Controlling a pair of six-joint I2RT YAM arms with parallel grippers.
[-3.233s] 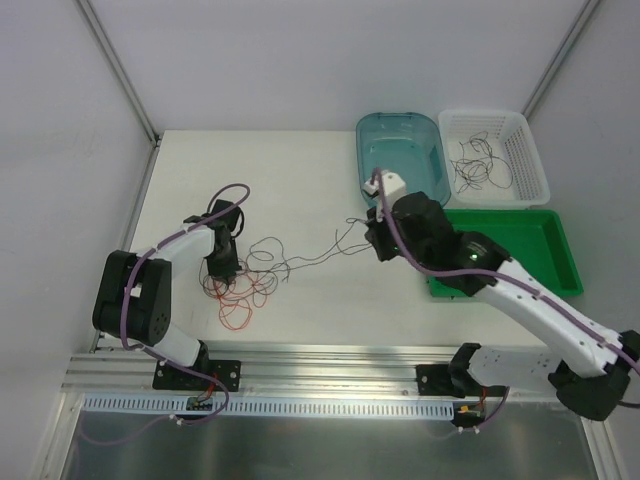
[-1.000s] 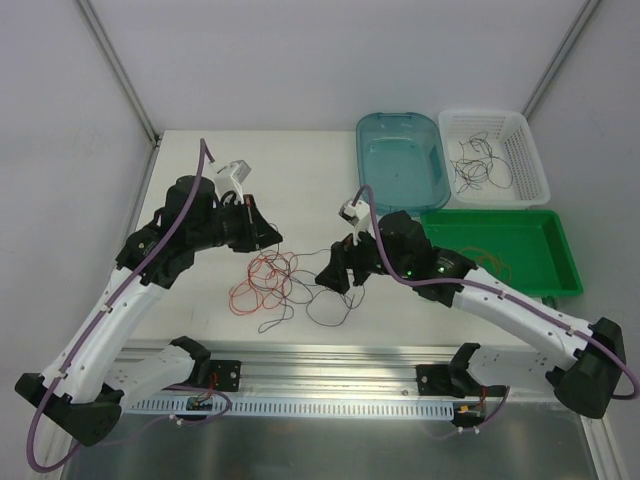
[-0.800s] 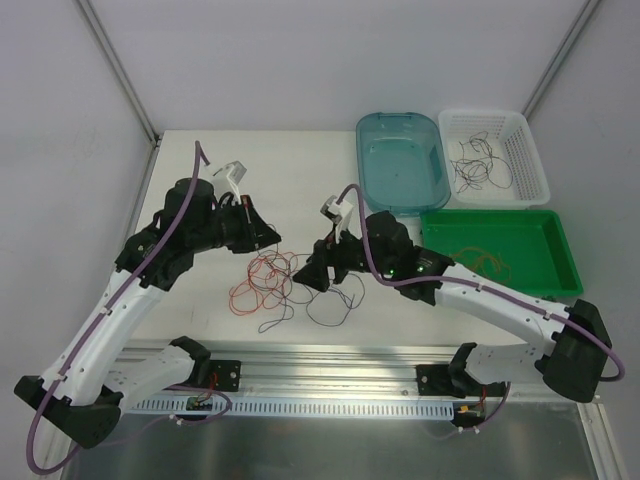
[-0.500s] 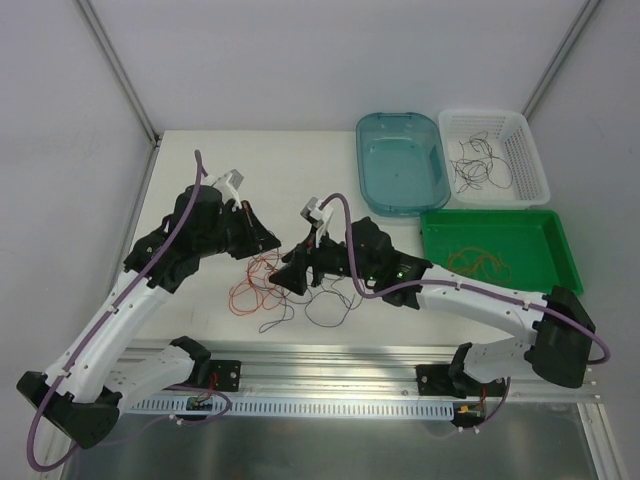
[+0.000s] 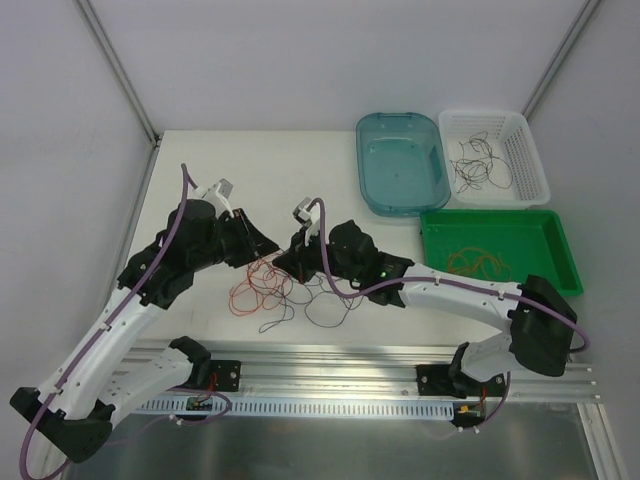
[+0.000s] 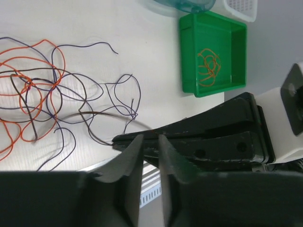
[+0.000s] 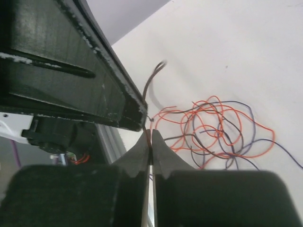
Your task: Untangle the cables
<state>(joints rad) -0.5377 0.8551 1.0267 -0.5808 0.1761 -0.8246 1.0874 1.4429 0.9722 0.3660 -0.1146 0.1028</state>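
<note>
**Top external view.** The tangle of thin orange-red, dark purple and black cables lies on the table, and everything else is placed from it. Just past its far edge the left gripper and the right gripper meet almost tip to tip. Both sit equally close to the heap, the right one toward its right side. Well apart to the tangle's right are three containers:
- One green tray holds one orange coil.
- One white basket holds a few black wires.
- One teal bin shows nothing inside.

**Left wrist view.** The left gripper shows a narrow gap between its fingers, and I see no wire in it. One dark strand arcs out of the tangle toward the right gripper, whose long fingers cross just beyond the left one's tips. The green tray is far off on the side away from the tangle.

**Right wrist view.** The right gripper is pressed closed, with a hair-thin line pinched between its tips. The dark strand rises from that pinch past one finger of the left gripper. The tangle lies on the table beyond and to the side of the pinch.

The coming move likely turns on that line. The strand's long axis runs from the right gripper's pinch back into the tangle, so a pull should go away from the heap, toward the containers.

**Count.** There are two grippers, one tangle and one strand held. The strands inside the tangle overlap too much to count.
</note>
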